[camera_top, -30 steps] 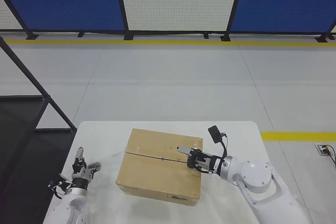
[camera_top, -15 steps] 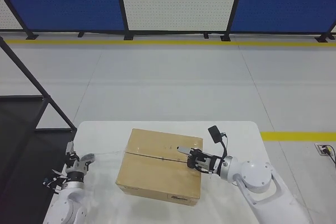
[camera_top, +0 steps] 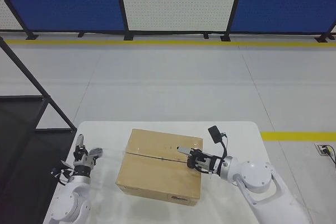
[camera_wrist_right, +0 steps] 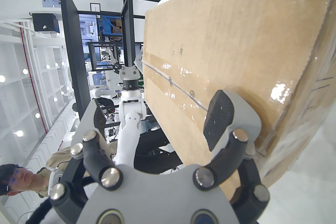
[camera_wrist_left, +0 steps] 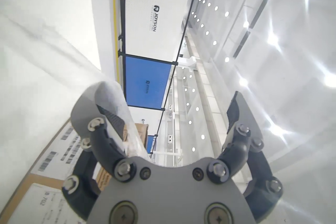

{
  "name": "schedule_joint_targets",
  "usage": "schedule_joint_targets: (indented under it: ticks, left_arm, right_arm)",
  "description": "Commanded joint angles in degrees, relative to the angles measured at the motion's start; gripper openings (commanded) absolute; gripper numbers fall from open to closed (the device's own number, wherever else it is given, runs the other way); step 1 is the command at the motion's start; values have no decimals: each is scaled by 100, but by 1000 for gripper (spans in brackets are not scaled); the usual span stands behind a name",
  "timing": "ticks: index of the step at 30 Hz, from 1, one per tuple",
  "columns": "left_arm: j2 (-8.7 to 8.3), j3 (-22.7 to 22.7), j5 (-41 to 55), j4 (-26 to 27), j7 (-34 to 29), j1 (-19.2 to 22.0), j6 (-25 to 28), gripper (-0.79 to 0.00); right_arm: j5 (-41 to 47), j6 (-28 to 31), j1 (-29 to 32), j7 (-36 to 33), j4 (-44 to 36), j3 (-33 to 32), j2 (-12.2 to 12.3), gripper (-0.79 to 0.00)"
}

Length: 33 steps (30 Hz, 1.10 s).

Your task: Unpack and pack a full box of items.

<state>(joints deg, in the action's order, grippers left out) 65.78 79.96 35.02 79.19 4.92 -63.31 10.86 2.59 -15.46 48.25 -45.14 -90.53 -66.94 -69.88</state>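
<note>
The cardboard box sits flat on the white tabletop, with bare tabletop showing on every side of the box. Its 2 top flaps are shut, and a strip of shiny tape runs along the line where they meet. The box looks stiff, and if it is full it is likely heavy. It is much too wide for 1 end effector to grab. The tape looks slippery. So the best places to hold are likely a flap edge once the tape is open, or 2 facing sides of the box with both arms pressing in.

The right end effector is over the top of the box, near 1 end of the tape line. Its 2 fingers are wide apart and hold nothing. A finger pad lies close against the box top beside the tape, but I cannot tell if it touches. The other finger is clear of the box.

The left end effector is beside the box, on the side away from the right one. Its fingers are wide apart too, and a strip of clear tape is stuck to 1 of them
</note>
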Motion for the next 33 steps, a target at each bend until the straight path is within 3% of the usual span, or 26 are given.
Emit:
schedule_joint_targets:
  ticks: [1,8,12,22,27,33]
  left_arm:
    - [32,-105,-42,-124,14,123,-65,0]
    - [134,-254,-54,-530,58,436,3,0]
    - [181,-345,-69,-766,94,633,-437,0]
    - [144,-137,-446,-688,-466,181,-488,0]
    - [165,-9,-283,-684,-525,264,-514,0]
    - [225,7,-135,-764,-589,413,-173,0]
  right_arm:
    - [0,0,0,0,0,0,0,0]
    - [0,0,0,0,0,0,0,0]
    - [0,0,0,0,0,0,0,0]
    - [0,0,0,0,0,0,0,0]
    - [0,0,0,0,0,0,0,0]
    - [0,0,0,0,0,0,0,0]
